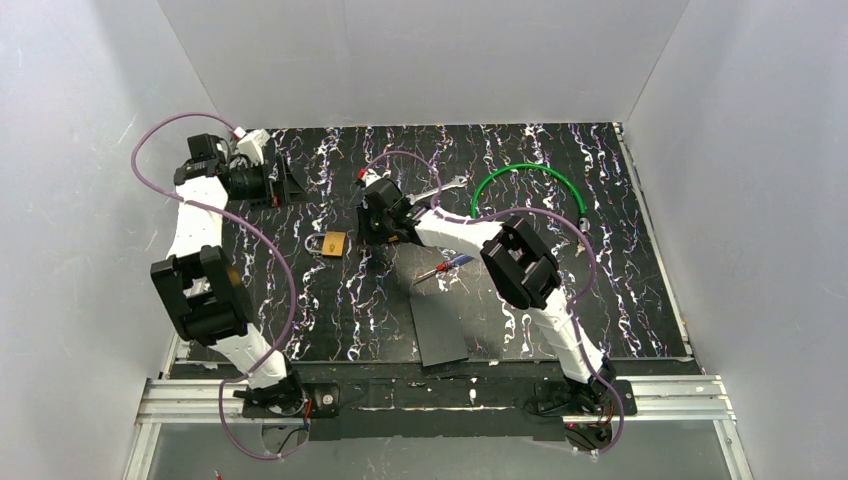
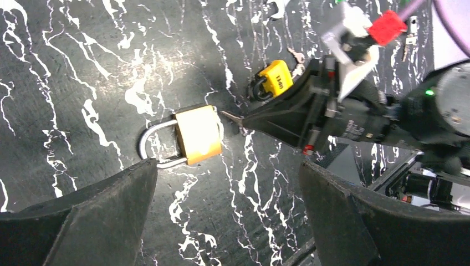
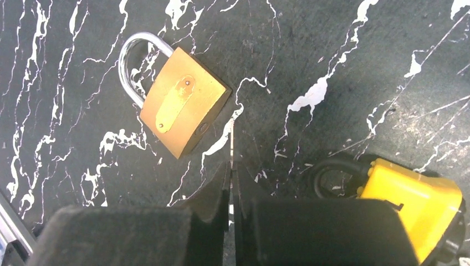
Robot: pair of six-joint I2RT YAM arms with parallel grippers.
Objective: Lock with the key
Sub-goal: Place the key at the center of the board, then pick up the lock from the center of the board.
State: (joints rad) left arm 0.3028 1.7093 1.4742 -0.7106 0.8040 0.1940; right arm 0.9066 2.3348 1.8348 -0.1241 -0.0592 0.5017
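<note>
I have the key [image 3: 230, 145] in the right gripper [image 3: 231, 176]. Its fingers are pinched together on it, so only a thin silvery blade shows past the tips, ending just short of the padlock [image 3: 180, 105]. A chunky yellow-and-black piece [image 3: 413, 205] with a black ring lies on the mat [image 3: 332, 55] just beside that gripper. Nothing joins it to the blade.

I judge this to be the insertion step. The keyhole [image 3: 202, 128] sits in the end face opposite the shackle [image 3: 128, 61], and that face is angled away from the blade. I'd swing the wrist until the blade runs along the padlock's length, then creep in low. The padlock lies loose and flat and will likely slide. The left gripper [image 2: 227, 221], spread wide and holding nothing, hangs back from it and could brace the shackle end.

The yellow piece carries dark digits that look like "1141", though I'm not sure. I can read nothing on the padlock's face.
</note>
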